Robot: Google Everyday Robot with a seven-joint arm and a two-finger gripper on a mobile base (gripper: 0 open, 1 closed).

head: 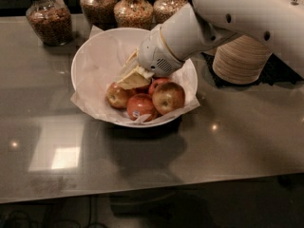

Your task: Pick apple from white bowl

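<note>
The white bowl, lined with crinkled white paper, stands on the dark counter at centre left. Several apples lie in its near half. The apple, yellow-gold with a red blush and a dimpled stem end, is the rightmost of them. Beside it are a red apple with a small sticker, a yellowish-red apple on the left, and a small dark-red one behind. My gripper reaches down into the bowl from the upper right. It hangs just above the left apple, a short way left of the yellow-gold apple.
Several glass jars of grains line the counter's back edge. A stack of off-white paper bowls stands right of the white bowl, partly behind my arm. The counter's front edge runs below.
</note>
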